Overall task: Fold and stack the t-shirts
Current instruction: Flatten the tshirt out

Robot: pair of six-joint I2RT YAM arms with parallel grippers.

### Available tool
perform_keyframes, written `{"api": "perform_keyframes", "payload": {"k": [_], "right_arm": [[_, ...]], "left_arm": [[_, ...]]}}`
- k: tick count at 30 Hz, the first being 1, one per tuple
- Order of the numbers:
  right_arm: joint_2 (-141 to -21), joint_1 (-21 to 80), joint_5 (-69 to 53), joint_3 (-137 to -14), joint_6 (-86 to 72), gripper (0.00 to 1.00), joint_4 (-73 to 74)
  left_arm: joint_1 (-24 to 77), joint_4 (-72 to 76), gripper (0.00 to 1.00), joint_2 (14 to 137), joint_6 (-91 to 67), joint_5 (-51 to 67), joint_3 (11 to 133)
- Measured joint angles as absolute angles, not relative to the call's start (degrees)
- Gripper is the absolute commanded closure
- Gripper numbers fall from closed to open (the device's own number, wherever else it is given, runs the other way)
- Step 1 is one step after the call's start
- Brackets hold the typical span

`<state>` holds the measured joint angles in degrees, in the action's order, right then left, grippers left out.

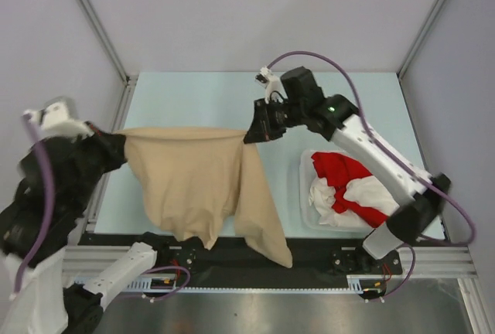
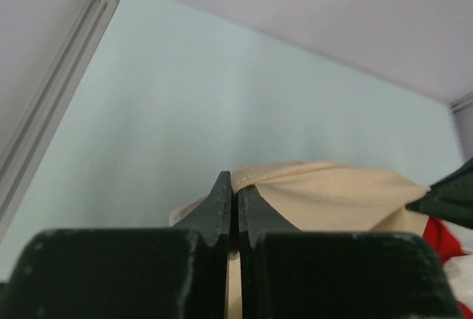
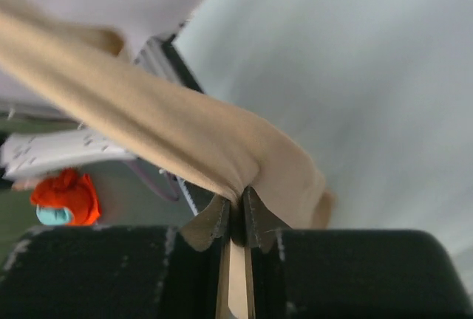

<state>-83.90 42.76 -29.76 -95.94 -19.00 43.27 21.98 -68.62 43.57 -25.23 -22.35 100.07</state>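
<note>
The beige-tan t-shirt (image 1: 197,183) hangs in the air, stretched between both grippers, its lower part draping over the table's near edge. My left gripper (image 1: 117,148) is shut on its left corner; the cloth (image 2: 325,186) runs from the pinched jaws in the left wrist view. My right gripper (image 1: 254,134) is shut on the right corner; the cloth (image 3: 170,134) stretches away to the upper left in the right wrist view. Red and white t-shirts (image 1: 352,187) lie crumpled in the basket (image 1: 305,172).
The white basket stands on the pale blue table (image 1: 201,102) at the right, beneath the right arm. Metal frame posts (image 1: 93,25) and grey walls enclose the table. A black rail (image 1: 309,253) runs along the near edge.
</note>
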Motion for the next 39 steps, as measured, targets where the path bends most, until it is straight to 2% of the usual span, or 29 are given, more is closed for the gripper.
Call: {"api": "perform_keyframes", "payload": {"k": [1,3,4,5,7,8,10,11,12,14,18,22,25,31,39], "right_arm": [[-87.83,41.01,-29.85,-96.51,-19.75,0.85,43.03],[-95.66,37.95,-29.82,-97.95,-21.02,0.75,42.76],[-100.18,36.42,-29.69,-99.48,-21.54,0.71,42.94],[-104.71,35.16,-29.08,-101.51,-21.58,0.66,43.4],[-113.8,33.5,-26.7,-108.31,-20.86,0.57,47.77],[-117.51,32.95,-25.15,-112.09,-20.36,0.5,49.95],[-122.26,32.91,-21.37,-118.54,-18.72,0.42,54.52],[-122.85,33.41,-19.07,-119.9,-17.56,0.36,56.1],[-122.41,34.35,-16.53,-119.92,-16.12,0.36,57.87],[-118.63,37.23,-12.01,-116.31,-14.02,0.34,58.94],[-103.24,45.43,-9.89,-95.02,-12.32,0.34,57.14],[-91.18,52.29,-10.98,-74.94,-13.72,0.35,54.92],[-90.56,55.51,-10.92,-67.77,-15.88,0.34,52.84],[-93.6,63.79,-8.88,-61.87,-18.92,0.3,46.5],[-97.41,66.94,-4.12,-60.8,-22.5,0.36,41.82]], "left_arm": [[21.89,-68.95,0.99,45.1,-26.06,-23.2,98.72],[20.71,-69.12,0.92,51.2,-27.46,-23.79,96.05],[19.57,-68.34,0.82,54.43,-27.62,-23.64,94.87],[18.06,-67.42,0.52,57.65,-27.7,-23.75,93.51],[15.33,-65.32,0.3,64.58,-28.05,-23.97,90.7],[14.22,-64.79,0.08,67.53,-28.1,-24.1,89.58],[13.04,-63.86,0.0,70.39,-28.29,-23.9,87.42],[12.71,-63.57,0.0,70.7,-28.47,-23.77,86.06],[12.58,-63.53,0.01,70.39,-28.56,-23.46,84.77],[12.58,-62.43,0.15,67.64,-29.15,-21.71,80.77],[15.29,-59.9,0.17,58.22,-32.05,-15.73,67.4],[25.58,-59.61,0.2,53.67,-39.18,-11.9,54.89],[29.78,-59.31,0.21,55.35,-43.99,-9.91,49.19],[31.03,-59.29,0.19,57.84,-52.66,-9.47,41.1],[31.11,-55.37,0.25,58.59,-56.97,-7.57,34.0]]}}
